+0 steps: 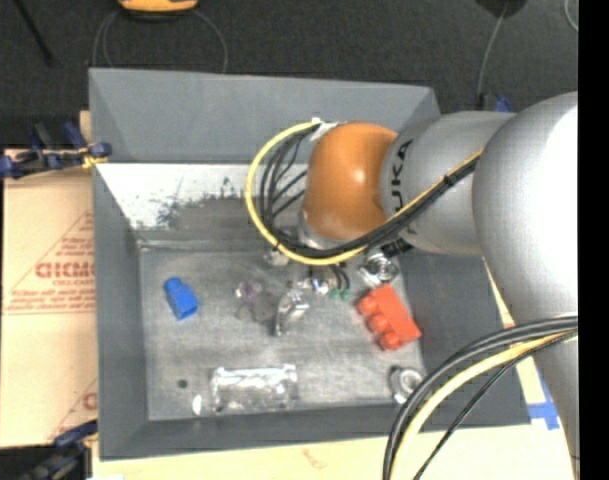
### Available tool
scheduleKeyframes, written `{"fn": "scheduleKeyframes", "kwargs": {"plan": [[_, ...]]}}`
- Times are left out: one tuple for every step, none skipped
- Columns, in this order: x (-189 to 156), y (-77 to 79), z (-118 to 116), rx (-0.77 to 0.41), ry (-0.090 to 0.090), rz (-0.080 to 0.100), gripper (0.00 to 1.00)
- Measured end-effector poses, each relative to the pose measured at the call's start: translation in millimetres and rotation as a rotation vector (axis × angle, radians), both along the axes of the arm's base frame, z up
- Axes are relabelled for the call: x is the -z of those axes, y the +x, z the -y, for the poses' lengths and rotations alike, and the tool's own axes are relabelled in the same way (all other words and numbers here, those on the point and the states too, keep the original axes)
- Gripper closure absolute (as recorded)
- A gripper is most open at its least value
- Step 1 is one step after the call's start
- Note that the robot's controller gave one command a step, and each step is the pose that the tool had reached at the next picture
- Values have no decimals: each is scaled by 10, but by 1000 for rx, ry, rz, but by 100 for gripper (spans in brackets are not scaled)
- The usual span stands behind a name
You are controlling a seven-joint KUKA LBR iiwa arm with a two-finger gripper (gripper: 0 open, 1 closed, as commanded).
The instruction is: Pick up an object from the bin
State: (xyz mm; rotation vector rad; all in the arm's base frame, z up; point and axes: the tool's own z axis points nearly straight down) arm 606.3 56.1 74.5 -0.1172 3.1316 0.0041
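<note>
My gripper (292, 310) hangs low over the middle of the bin floor, its metal tip showing just under the arm's orange cover. A small clear purplish piece (249, 293) lies on the floor close to its left. A small green thing (339, 290) sits just to its right, partly under the arm. Further right lies a red studded block (389, 318).
A blue cap-shaped piece (180, 298) lies at the left of the floor. A crumpled silvery packet (252, 383) rests near the front wall, and a metal ring (409, 380) sits in the front right corner. The arm and its cables cover the bin's back right.
</note>
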Motion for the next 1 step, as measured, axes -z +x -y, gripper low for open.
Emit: {"fn": "scheduleKeyframes", "kwargs": {"plan": [[-29, 11, -3, 4, 1, 7, 100]]}}
